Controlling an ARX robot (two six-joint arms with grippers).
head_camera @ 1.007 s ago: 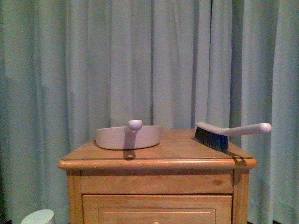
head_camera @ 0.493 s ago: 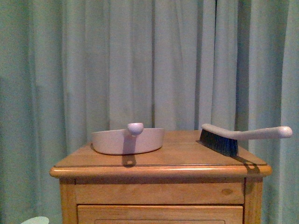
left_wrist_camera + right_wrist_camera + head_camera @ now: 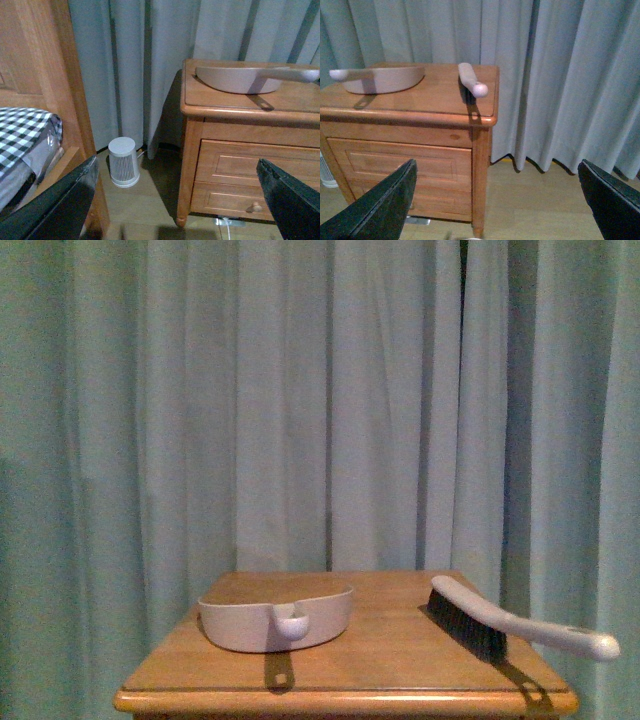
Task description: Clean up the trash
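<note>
No wad of trash shows in any view. A pink dustpan (image 3: 276, 618) lies on a wooden nightstand (image 3: 390, 682), its handle toward me; it also shows in the left wrist view (image 3: 240, 80) and the right wrist view (image 3: 382, 79). A hand brush (image 3: 500, 622) with dark bristles and a pale handle lies at the nightstand's right, also in the right wrist view (image 3: 471, 80). My left gripper (image 3: 182, 200) is open and empty, low beside the nightstand's left side. My right gripper (image 3: 500, 200) is open and empty, low by its right front corner. Neither arm shows in the front view.
Pale green curtains (image 3: 300, 400) hang behind the nightstand. A small white ribbed canister (image 3: 123, 161) stands on the floor left of it. A wooden bed frame (image 3: 60, 75) with black-and-white checked bedding (image 3: 22, 132) is further left. The nightstand has drawers (image 3: 235, 165).
The front view has risen: the nightstand, dustpan and brush sit lower in frame, the drawer fronts and floor canister have dropped out of view, and the top surface shows more from above.
</note>
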